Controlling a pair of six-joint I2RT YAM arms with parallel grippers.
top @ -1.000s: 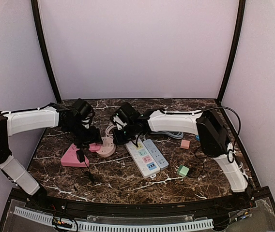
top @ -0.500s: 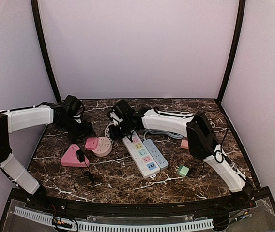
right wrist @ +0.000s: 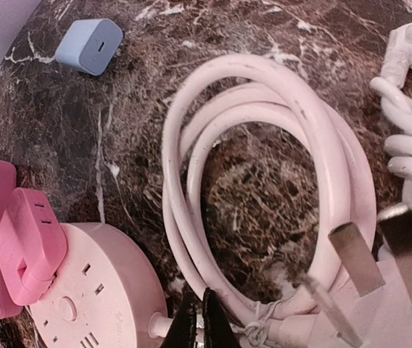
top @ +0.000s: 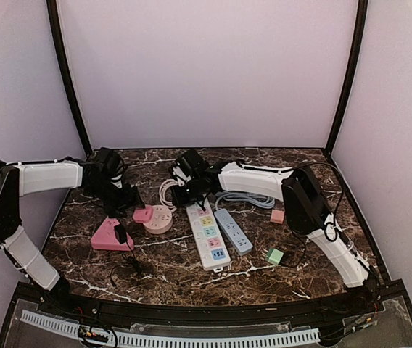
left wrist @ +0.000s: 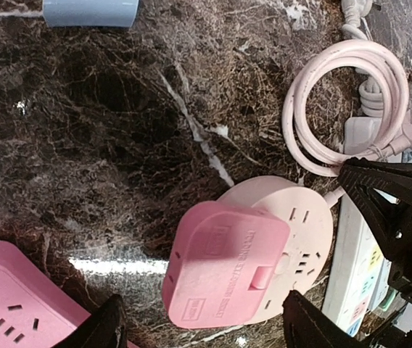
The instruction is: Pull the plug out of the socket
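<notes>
While the pink plug [left wrist: 224,264] sits on the edge of the round socket [left wrist: 300,225], the left gripper [left wrist: 204,313] is spread wide apart, one finger on each side of it; the right gripper [right wrist: 199,319] is pinched together, just beside the looped white cord [right wrist: 264,94].

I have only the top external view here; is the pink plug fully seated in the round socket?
Observer: The left wrist view shows the pink plug pressed flat on the round socket, covering one side of its face.
Operator: Is the left end effector around it?
Observer: The left end effector is open, one finger on each side of the plug's end, neither touching it.
Operator: And the right one?
Observer: The right wrist view shows the right end effector shut, tips together over the socket's thin cord; I cannot tell whether it pinches it.
</notes>
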